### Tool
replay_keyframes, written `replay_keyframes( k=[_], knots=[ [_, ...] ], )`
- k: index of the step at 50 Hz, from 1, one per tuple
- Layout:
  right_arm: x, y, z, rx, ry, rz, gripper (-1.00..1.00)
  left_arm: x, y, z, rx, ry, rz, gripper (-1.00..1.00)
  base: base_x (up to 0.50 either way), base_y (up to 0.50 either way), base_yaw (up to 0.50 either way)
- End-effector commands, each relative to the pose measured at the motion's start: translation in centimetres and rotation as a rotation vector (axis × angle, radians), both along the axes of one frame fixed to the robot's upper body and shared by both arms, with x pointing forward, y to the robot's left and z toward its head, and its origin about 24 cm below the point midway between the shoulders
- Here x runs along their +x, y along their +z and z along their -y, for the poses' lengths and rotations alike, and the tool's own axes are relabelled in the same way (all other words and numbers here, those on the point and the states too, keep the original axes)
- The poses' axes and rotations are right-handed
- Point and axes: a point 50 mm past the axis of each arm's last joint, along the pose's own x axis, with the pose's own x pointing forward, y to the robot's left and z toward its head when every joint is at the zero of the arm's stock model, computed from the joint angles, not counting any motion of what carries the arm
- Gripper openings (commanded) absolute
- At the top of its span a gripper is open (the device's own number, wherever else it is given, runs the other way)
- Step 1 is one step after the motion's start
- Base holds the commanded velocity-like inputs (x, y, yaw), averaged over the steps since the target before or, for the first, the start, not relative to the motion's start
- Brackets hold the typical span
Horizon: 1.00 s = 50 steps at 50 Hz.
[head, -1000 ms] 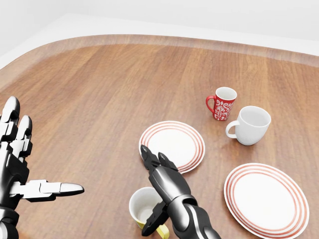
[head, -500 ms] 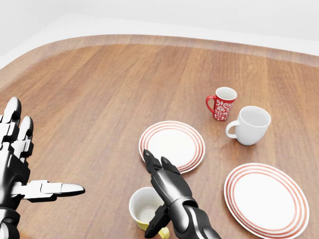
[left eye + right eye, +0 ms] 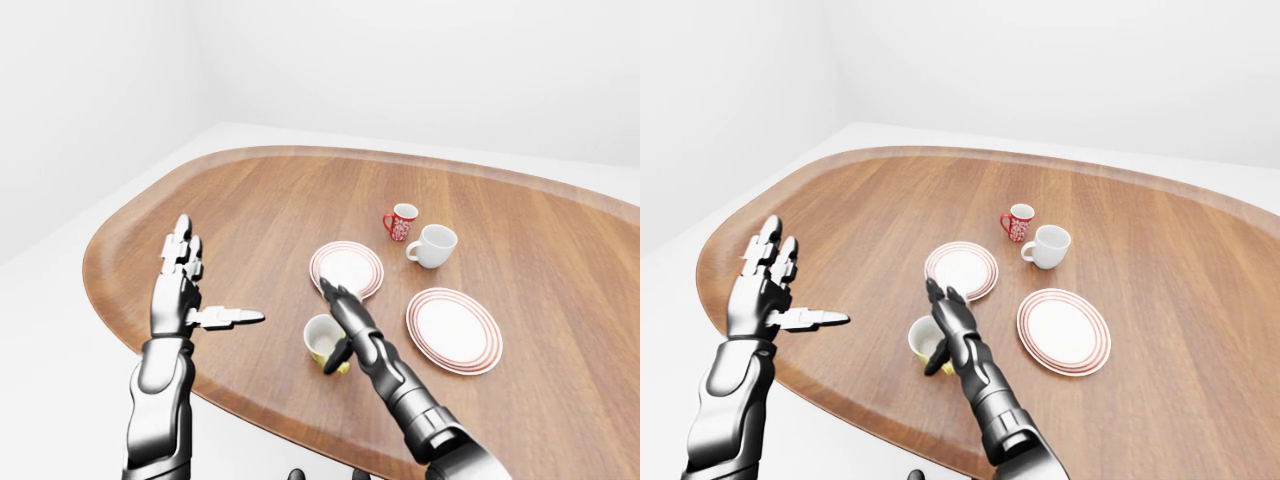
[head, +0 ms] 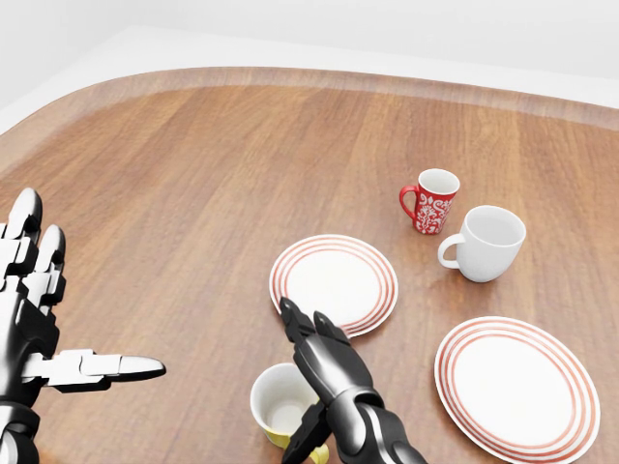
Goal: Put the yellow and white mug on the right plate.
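Scanning the head view from its left edge, I find my left hand [image 4: 34, 319] raised over the wooden table [image 4: 193, 174], palm spread, two fingers pointing up and the thumb stretched out to the right. It grips nothing and touches nothing.

Next, at the bottom centre, stands the yellow and white mug [image 4: 279, 401], upright, white inside, yellow outside. It rests on the table just below the left plate [image 4: 334, 283] and apart from it.

My right hand [image 4: 324, 372] lies against the mug's right side. Its two long fingers [image 4: 298, 323] extend straight toward the left plate above the mug's rim, while the thumb hangs down by the yellow handle. The fingers are extended rather than curled round the mug; I cannot tell whether the thumb touches the handle.

Further right, near the top, a red patterned mug [image 4: 431, 200] stands upright, with a plain white mug [image 4: 486, 243] just beside it at lower right, their sides close.

At lower right sits the right plate [image 4: 515, 387], white with red rings, bare, well apart from the yellow and white mug.
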Motion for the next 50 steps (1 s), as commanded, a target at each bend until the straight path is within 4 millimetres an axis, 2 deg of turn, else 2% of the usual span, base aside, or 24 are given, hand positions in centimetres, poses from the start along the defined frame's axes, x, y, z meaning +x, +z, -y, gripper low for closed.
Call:
replay_keyframes(
  k=[1,27,28,29,30,41,50],
  knots=[
    [-0.1,-0.3,0.0,-0.007,0.002,-0.009,1.0,0.0,0.1,0.0,0.001,-0.001,0.006,1.0,0.0,0.0,0.0],
    [-0.5,-1.6,0.3,-0.041,-0.005,-0.044,1.0,0.0,0.0,0.0,0.0,-0.001,0.0,1.0,0.0,0.0,0.0],
    [-0.5,-1.6,0.3,-0.04,-0.004,-0.045,0.32,0.0,0.0,0.1,0.001,-0.001,0.0,1.0,0.0,0.0,0.0],
    [-0.5,-1.5,0.3,-0.04,-0.004,-0.043,-0.69,0.0,0.0,0.1,0.001,-0.001,0.0,1.0,0.0,0.0,0.0],
    [-0.5,-1.5,0.3,-0.04,-0.007,-0.043,-1.0,0.0,0.0,0.1,0.001,-0.001,0.001,1.0,0.0,0.0,0.0],
    [-0.5,-1.4,0.4,-0.037,-0.008,-0.035,-1.0,0.0,0.0,0.0,0.0,0.001,-0.001,1.0,0.0,0.0,0.0],
    [-0.2,-0.4,0.4,-0.016,0.001,-0.003,-1.0,0.0,-0.1,0.0,0.0,0.0,-0.004,1.0,0.0,0.0,0.0]
  ],
)
